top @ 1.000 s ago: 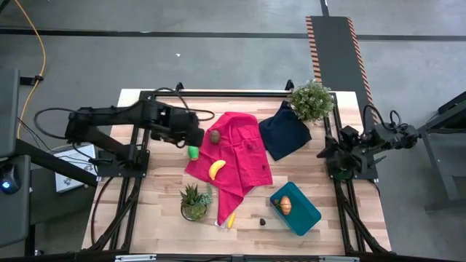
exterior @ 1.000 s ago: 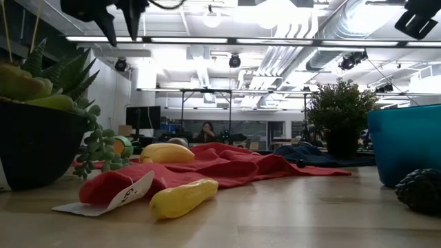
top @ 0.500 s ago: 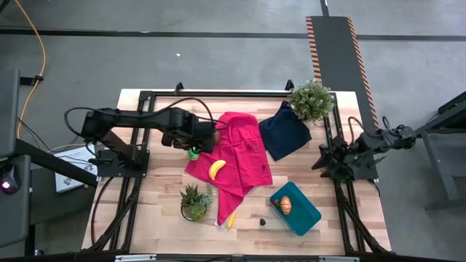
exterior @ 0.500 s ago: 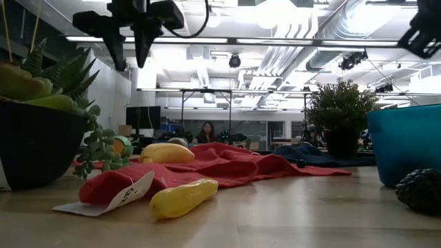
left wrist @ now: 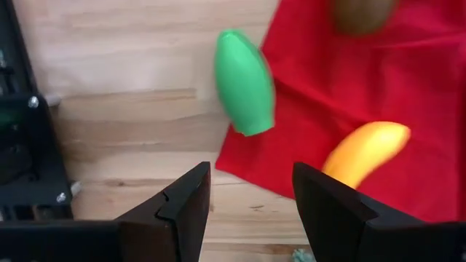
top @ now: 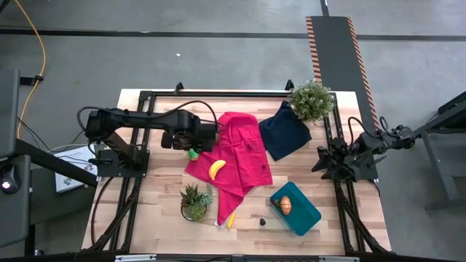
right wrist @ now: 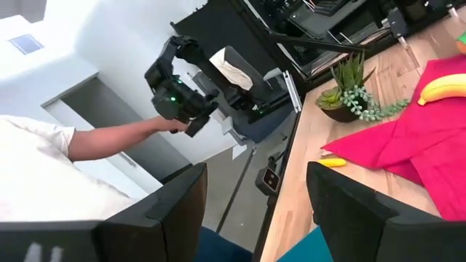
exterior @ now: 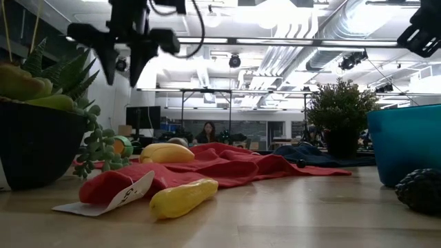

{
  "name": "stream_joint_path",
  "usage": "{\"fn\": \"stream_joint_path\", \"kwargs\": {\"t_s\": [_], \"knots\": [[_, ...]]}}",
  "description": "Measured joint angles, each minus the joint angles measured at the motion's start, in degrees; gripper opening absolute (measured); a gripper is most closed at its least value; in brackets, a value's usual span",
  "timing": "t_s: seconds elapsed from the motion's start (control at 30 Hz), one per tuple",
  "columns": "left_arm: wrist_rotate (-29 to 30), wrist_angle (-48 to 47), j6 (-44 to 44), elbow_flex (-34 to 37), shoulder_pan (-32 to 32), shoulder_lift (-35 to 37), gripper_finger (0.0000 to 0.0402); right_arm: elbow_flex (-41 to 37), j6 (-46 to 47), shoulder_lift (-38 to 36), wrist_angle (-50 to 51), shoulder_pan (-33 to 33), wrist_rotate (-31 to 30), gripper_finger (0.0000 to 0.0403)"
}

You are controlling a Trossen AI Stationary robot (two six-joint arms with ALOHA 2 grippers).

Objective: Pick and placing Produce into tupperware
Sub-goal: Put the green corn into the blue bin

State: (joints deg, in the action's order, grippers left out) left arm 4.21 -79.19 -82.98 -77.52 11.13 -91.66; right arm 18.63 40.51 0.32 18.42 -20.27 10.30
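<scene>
produce was spread over the table: the green piece point(left wrist: 245, 81) lay at the edge of the red cloth point(top: 237, 156), a banana point(top: 216, 169) rested on it, and an orange piece point(top: 285, 205) already sat in the tupperware point(top: 306, 218). we judged the green piece the likely target, since the left gripper point(left wrist: 251, 207) hung above it, fingers apart and empty, arm reaching in from the table's left side. we held the right gripper point(top: 325, 161) parked at the right edge, fingers apart.
</scene>
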Motion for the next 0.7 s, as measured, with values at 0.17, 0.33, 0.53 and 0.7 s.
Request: {"fn": "stream_joint_path", "kwargs": {"t_s": [0.17,0.33,0.53,0.7], "knots": [[-1.16,4.23,0.05,3.96,1.45,0.0,0.0184,0.0,0.0,0.0,-0.01,0.0,0.05,0.0227],[-2.08,9.28,0.13,7.73,4.02,-0.01,0.0184,0.01,0.23,0.0,-0.32,0.0,0.06,0.0227],[-3.24,10.46,1.72,10.05,6.71,-0.02,0.0184,0.0,1.03,0.0,-0.41,0.0,0.04,0.0227],[-3.81,15.93,3.32,11.66,8.16,-0.02,0.0201,0.0,1.05,0.0,-0.81,0.0,0.03,0.0227]]}}
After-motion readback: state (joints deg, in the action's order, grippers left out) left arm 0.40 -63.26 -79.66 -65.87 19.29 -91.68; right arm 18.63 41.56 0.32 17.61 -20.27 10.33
